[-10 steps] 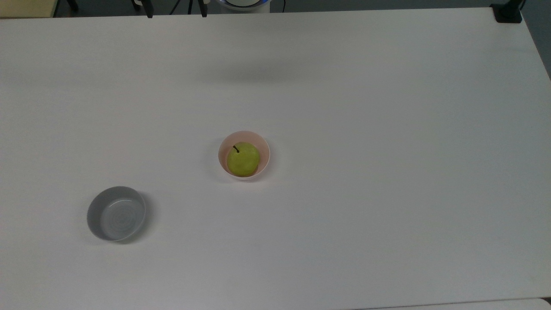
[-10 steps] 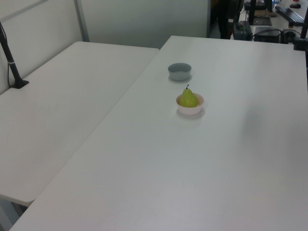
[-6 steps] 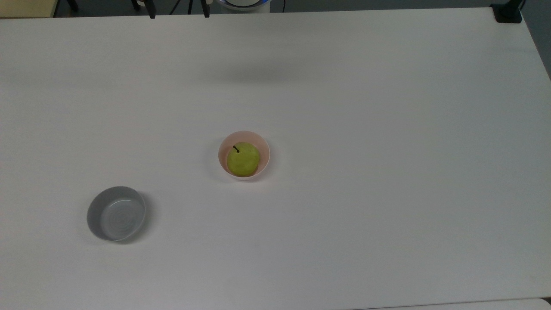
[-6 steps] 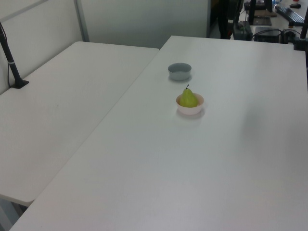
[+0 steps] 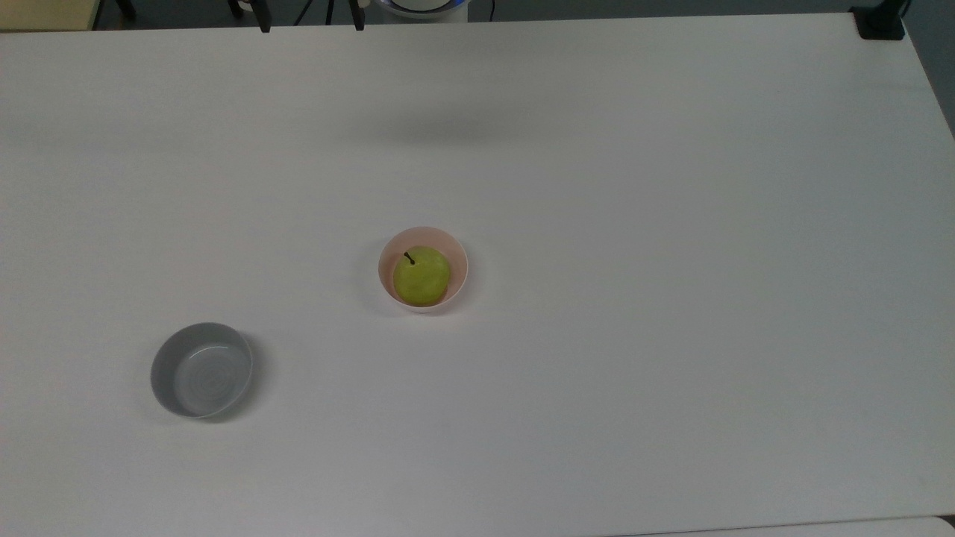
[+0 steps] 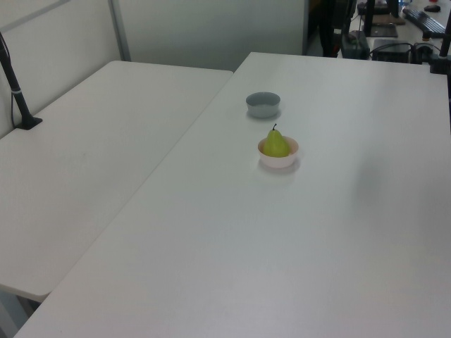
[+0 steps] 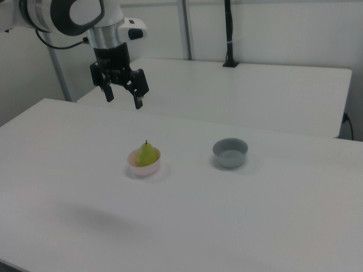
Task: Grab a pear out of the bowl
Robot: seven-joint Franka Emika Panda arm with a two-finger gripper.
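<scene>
One pear (image 7: 147,154) sits stem-up in the bowl (image 7: 143,168), with the hand (image 7: 123,97), fingers spread, poised high above it and toward the right view's left.

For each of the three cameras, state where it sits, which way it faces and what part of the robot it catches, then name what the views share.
Top view: overhead, looking down on the white table; the robot's base peeks in at the top edge.
Left view: raised off one end of the table, looking along it, toward cluttered desks beyond.
Right view: raised at one side, looking across toward a second table; the arm and open gripper hang above the table.
All three share the pear standing in the pink bowl and the empty grey bowl.
</scene>
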